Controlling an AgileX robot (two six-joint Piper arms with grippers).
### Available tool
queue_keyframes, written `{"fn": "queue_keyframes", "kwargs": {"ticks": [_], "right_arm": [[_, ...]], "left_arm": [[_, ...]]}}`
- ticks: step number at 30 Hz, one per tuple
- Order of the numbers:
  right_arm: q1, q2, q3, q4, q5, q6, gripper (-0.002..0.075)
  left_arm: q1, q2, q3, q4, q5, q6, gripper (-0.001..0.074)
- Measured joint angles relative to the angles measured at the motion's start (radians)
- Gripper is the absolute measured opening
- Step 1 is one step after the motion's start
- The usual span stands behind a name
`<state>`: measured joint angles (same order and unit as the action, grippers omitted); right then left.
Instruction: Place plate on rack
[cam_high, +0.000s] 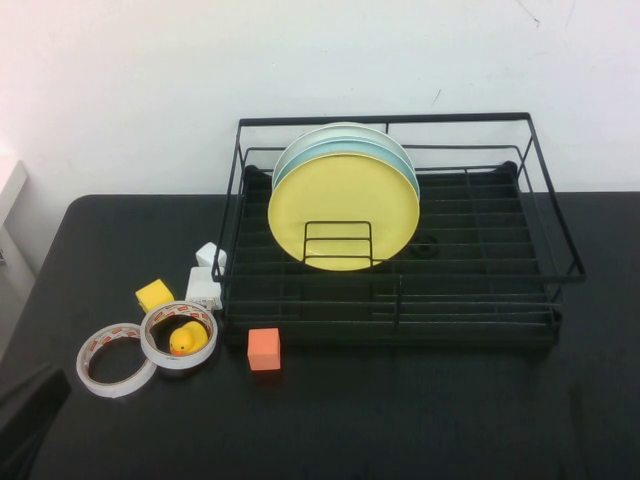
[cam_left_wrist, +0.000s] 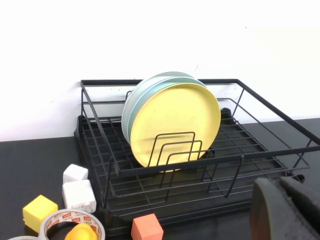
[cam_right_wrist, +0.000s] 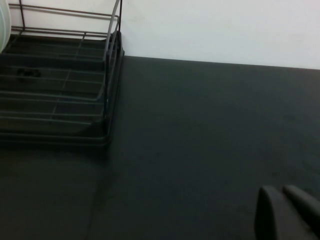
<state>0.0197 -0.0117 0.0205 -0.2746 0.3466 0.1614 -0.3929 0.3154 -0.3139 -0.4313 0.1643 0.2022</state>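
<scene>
The yellow plate (cam_high: 345, 205) (cam_left_wrist: 175, 120) stands upright on edge in the black wire rack (cam_high: 400, 278) (cam_left_wrist: 210, 161), held in the slots at its left half. It is the front one of three plates. My left gripper (cam_left_wrist: 277, 182) is shut and empty, high over the table in front of the rack's near side. In the high view only the left arm (cam_high: 28, 415) shows, at the near left corner. My right gripper (cam_right_wrist: 280, 190) is shut and empty above bare black table to the right of the rack (cam_right_wrist: 107, 90); the high view does not show it.
A light blue plate (cam_high: 385, 152) and a whitish plate (cam_high: 340, 128) stand behind the yellow one. Left of the rack lie two tape rolls (cam_high: 90, 350) (cam_high: 165, 318), a rubber duck (cam_high: 186, 340), a yellow cube (cam_high: 154, 294) and white cubes (cam_high: 204, 288). An orange cube (cam_high: 264, 349) sits before the rack.
</scene>
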Motion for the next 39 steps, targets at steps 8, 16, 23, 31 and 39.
{"fn": "queue_keyframes", "kwargs": {"ticks": [8,16,23,31,39], "right_arm": [[0.000,0.000,0.000,0.002,0.002,0.000,0.0000],[0.000,0.000,0.000,0.002,0.002,0.002,-0.0001],[0.000,0.000,0.000,0.002,0.002,0.002,-0.0001],[0.000,0.000,0.000,0.004,0.003,0.002,-0.0001],[0.000,0.000,0.000,0.004,0.003,0.002,-0.0001]], "left_arm": [[0.000,0.000,0.000,0.000,0.000,0.000,-0.0001],[0.000,0.000,0.000,0.000,0.000,0.000,-0.0001],[0.000,0.000,0.000,0.000,0.000,0.000,-0.0001],[0.007,-0.022,0.046,0.146,-0.045,0.000,-0.0001],[0.213,-0.194,0.208,0.316,-0.085,-0.097,-0.0001]]}}
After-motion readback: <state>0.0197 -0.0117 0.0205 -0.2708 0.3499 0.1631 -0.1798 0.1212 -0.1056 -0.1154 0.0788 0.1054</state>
